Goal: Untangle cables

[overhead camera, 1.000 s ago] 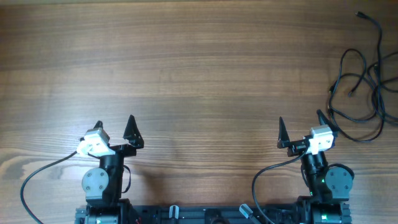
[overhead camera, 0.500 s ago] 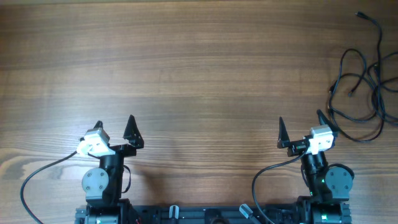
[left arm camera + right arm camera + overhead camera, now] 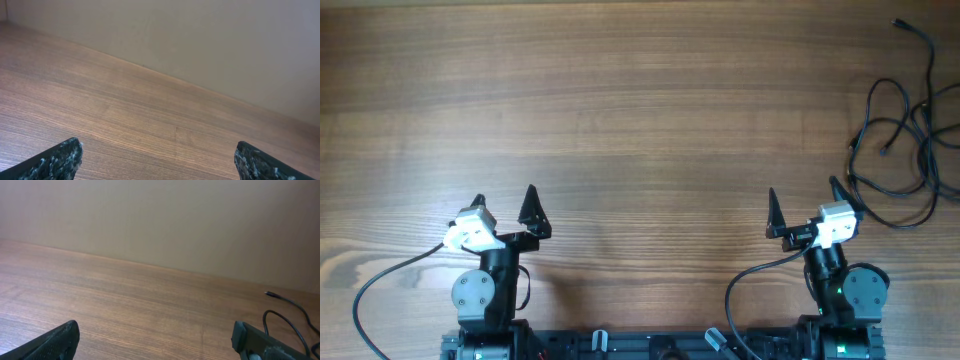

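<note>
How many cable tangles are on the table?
1. The cables lie in one loose tangle at the far right edge of the table, beyond the right end effector; they run off frame, so more may be hidden.

This is looking like a robotics lab: a left arm (image 3: 483, 285) and a right arm (image 3: 840, 285) are sitting side by side on a black mount (image 3: 640, 347) at the edge of a wood-grain desk (image 3: 640, 120), with a plain beige wall (image 3: 210, 35) running along its far side.

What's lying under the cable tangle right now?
Only bare wooden table shows beneath the cables. Their loops run off the overhead view's right edge, so that part is unseen.
</note>
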{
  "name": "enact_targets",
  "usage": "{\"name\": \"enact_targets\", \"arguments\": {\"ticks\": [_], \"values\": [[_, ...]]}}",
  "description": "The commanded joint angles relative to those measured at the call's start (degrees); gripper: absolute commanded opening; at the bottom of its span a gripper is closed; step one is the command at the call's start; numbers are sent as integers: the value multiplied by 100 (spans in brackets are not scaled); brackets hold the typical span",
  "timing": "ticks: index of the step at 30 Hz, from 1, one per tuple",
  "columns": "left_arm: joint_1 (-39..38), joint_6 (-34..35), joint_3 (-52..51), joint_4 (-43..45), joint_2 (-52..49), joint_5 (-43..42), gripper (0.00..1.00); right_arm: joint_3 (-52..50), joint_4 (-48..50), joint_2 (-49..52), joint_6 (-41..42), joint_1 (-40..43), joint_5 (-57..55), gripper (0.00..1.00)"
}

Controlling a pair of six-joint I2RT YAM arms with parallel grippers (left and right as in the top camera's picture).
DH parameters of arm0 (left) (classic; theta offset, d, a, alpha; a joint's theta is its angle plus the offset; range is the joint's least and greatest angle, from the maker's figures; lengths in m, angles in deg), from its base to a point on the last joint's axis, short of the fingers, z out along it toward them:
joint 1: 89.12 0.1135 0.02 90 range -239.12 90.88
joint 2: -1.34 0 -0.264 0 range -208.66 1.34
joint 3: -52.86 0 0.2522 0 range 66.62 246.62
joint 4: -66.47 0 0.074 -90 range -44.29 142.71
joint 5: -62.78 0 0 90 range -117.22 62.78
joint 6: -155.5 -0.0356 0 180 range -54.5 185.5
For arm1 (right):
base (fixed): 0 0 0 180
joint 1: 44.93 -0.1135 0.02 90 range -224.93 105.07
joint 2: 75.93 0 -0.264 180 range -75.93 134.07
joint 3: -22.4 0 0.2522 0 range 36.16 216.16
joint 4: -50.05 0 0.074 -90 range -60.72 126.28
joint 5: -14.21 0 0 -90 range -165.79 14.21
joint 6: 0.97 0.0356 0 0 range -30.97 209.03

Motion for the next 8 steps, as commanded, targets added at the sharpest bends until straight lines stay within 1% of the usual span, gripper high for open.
{"name": "enact_targets", "arguments": {"ticks": [1, 8], "values": [[42, -133, -31, 9, 61, 55, 100, -4, 28, -61, -48, -28, -96, 100], [42, -133, -31, 9, 61, 55, 100, -4, 28, -61, -48, -28, -96, 100]]}}
